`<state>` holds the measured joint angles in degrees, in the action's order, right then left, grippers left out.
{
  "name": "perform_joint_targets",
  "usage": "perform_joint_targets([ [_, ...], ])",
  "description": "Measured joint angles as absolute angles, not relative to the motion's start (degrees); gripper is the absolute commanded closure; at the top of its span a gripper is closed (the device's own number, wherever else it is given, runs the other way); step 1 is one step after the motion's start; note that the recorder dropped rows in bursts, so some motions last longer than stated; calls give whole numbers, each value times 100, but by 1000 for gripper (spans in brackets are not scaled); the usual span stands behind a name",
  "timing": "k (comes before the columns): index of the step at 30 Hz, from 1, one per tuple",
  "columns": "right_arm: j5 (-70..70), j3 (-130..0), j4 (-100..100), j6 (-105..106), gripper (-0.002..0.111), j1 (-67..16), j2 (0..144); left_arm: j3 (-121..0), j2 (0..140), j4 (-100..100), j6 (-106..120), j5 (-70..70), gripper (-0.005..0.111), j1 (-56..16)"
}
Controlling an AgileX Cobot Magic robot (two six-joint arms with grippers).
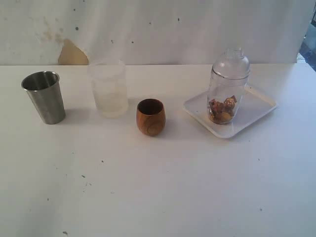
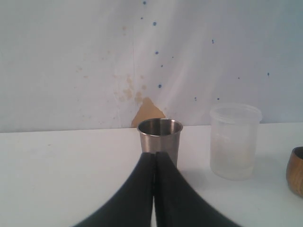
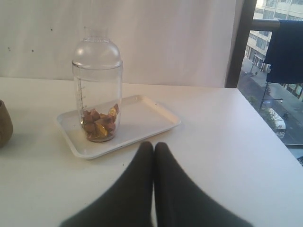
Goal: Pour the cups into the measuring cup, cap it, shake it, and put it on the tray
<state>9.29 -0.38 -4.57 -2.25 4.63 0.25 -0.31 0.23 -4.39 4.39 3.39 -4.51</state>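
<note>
White desk (image 1: 148,187) and a spotty white wall are all around. On the left stands the steel tumbler (image 1: 44,97), then a frosted plastic cup (image 1: 108,89), then the little wooden cup (image 1: 150,116). On the right, the measuring cup (image 1: 227,94) stands upright on the tray (image 1: 256,106), cap (image 1: 231,63) on, brown bits inside. My left tool (image 2: 154,161) is shut tight and holds nothing. My right tool (image 3: 153,151) is the same. I think the job is about done, so I should move gently and bump nothing.
</note>
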Motion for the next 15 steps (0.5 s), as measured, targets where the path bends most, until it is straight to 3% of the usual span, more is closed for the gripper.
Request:
perform_joint_targets([
  [15, 1019, -38, -457, -67, 108, 463, 25, -31, 23, -439, 439, 339, 106, -451],
])
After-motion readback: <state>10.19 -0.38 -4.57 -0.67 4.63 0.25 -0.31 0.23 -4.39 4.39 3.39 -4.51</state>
